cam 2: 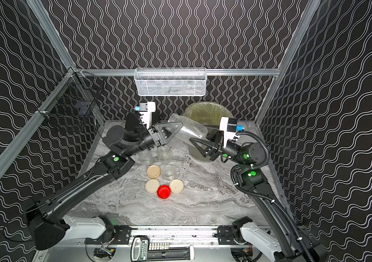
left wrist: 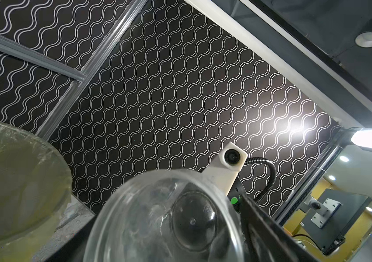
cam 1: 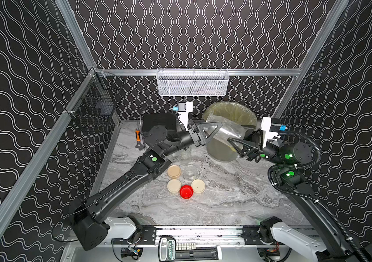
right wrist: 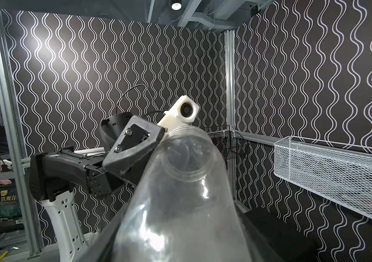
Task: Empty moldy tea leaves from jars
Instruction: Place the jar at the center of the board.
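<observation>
A slim clear jar (cam 1: 226, 129) (cam 2: 187, 127) hangs tilted and lidless in front of the bucket, held from both ends. My right gripper (cam 1: 234, 143) (cam 2: 195, 143) is shut on its base end, and the glass (right wrist: 180, 204) fills that wrist view. My left gripper (cam 1: 216, 130) (cam 2: 178, 130) is shut on its neck end, looking into the mouth (left wrist: 164, 222). The held jar looks empty. Three more open jars (cam 2: 145, 156) (cam 2: 164, 154) (cam 2: 169, 172) stand on the table. Tea leaves show only as dark specks (cam 2: 186, 158) on the marble.
The bucket with the yellow bag (cam 1: 230, 111) stands at the back right. Three cream lids (cam 1: 174, 171) (cam 1: 174, 186) (cam 1: 198, 186) and a red lid (cam 1: 186, 191) lie mid-table. A white mesh basket (cam 1: 192, 81), a black wire basket (cam 1: 94, 106) and a black box (cam 1: 157, 123) line the back and left.
</observation>
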Controlling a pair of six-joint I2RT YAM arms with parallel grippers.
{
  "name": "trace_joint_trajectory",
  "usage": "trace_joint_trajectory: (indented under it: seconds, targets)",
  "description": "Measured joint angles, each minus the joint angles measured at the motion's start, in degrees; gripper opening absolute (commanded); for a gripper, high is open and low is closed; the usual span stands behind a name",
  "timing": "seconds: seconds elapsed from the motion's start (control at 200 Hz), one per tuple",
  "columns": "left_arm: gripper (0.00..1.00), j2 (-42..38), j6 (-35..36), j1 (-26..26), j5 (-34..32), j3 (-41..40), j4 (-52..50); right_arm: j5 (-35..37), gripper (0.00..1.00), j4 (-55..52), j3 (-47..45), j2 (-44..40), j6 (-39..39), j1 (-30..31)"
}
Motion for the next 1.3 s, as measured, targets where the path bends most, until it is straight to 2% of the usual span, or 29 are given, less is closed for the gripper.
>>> trace_joint_trajectory:
  seconds: [0.19, 0.255, 0.315, 0.395, 0.425, 0.44, 0.626, 0.801, 0.926, 1.031, 1.161, 1.296]
  targets:
    - [0.65, 0.55, -1.01, 0.22, 1.40, 0.11, 0.55, 0.68, 0.47, -1.31, 0.00, -0.26, -1.64, 0.33]
    - [0.62, 0.44, -0.85, 0.22, 1.46, 0.33, 0.24, 0.83, 0.50, -1.46, 0.00, -0.42, -2.25, 0.42]
    - [0.59, 0.37, -0.79, 0.22, 1.53, 0.46, -0.15, 0.85, 0.62, -1.60, 0.07, -0.46, -2.45, 0.50]
    - [0.58, 0.00, -0.24, 0.22, 1.55, 0.55, -0.70, 0.83, 0.83, -2.34, 0.31, -0.46, -2.93, 0.57]
    - [0.58, -0.20, 0.63, 0.22, 1.55, 0.55, -1.05, 0.96, 0.96, -2.82, 0.37, -0.46, -3.45, 0.61]
    - [0.58, -0.33, 0.68, 0.22, 1.73, 0.55, -1.16, 1.05, 0.99, -2.99, 0.39, -0.46, -3.58, 0.61]
    - [0.58, -2.16, 4.24, -0.04, 2.69, 1.03, -4.68, 0.42, 0.99, -5.03, -0.22, -1.16, -4.22, 0.83]
    - [0.58, -5.42, 12.46, -0.04, -0.59, 2.71, -11.56, 2.71, 0.99, -4.92, -1.97, -4.02, -3.96, 0.83]
    - [0.58, -8.87, 20.94, -0.04, -6.21, 3.45, -18.29, 4.87, 0.99, -4.98, -2.78, -6.43, -3.98, 0.83]
    - [0.58, -12.15, 28.57, -0.04, -13.46, 3.34, -24.41, 6.40, 0.99, -6.84, -2.69, -7.43, -4.04, 0.83]
    - [0.58, -16.70, 37.16, -0.04, -25.22, 0.83, -30.73, 9.94, 0.99, -14.53, -0.02, -6.40, -5.33, 1.05]
    - [0.58, -21.40, 43.76, 0.00, -39.15, -5.57, -36.04, 14.45, 0.99, -24.72, 3.58, -3.48, -7.08, 1.22]
